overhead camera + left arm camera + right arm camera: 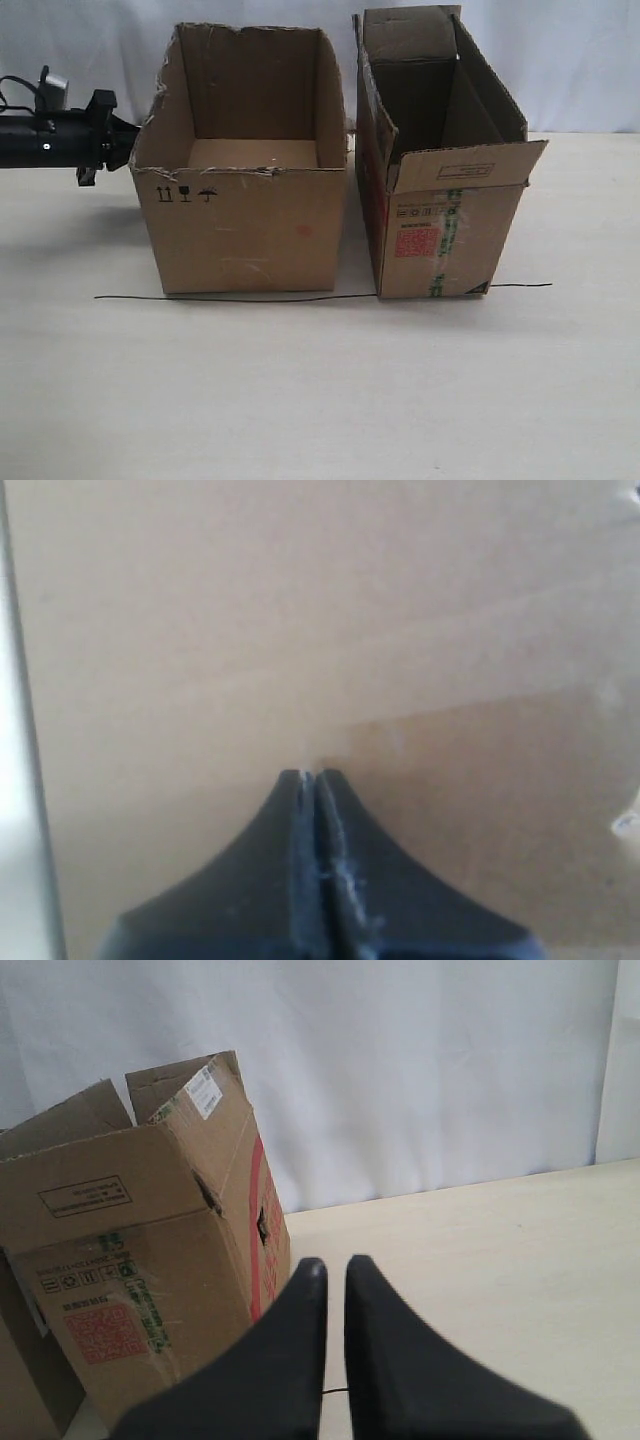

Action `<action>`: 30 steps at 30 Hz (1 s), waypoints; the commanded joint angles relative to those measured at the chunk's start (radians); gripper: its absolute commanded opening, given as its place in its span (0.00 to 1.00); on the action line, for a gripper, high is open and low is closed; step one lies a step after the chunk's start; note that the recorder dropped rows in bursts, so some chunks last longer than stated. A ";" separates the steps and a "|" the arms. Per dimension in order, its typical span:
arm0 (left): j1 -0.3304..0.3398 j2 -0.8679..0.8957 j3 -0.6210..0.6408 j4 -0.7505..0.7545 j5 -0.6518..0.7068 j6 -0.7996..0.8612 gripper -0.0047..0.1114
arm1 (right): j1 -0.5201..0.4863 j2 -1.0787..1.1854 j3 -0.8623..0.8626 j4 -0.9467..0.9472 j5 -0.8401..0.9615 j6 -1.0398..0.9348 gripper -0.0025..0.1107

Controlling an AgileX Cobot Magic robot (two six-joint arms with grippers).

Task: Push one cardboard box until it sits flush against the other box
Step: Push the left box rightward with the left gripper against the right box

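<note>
- Cardboard box (245, 230) stands open-topped on the worktop (320, 400), left of the other box (445, 240); slim gap between them, not flush
- Front bottom edges of both sit on a thin black line (130, 297)
- Left gripper (308, 776) clenched, empty, tips pressed to cardboard box's outer left wall
- Right gripper (330, 1264) all but closed, thin slit between fingers, grasping nothing, above the worktop near other box's labelled front

Exterior: frontal, slightly raised, mid-range. Left wrist: hard against cardboard box (320, 630) wall. Right wrist: farther back, sharing other box (150, 1260) with exterior
</note>
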 commanded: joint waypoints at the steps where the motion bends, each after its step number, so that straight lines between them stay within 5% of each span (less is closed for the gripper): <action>1: -0.027 0.042 -0.048 -0.018 0.081 -0.010 0.04 | 0.003 -0.003 0.004 0.002 -0.007 -0.009 0.07; 30: -0.044 0.046 -0.048 -0.059 0.101 -0.007 0.04 | 0.003 -0.003 0.004 0.002 -0.007 -0.009 0.07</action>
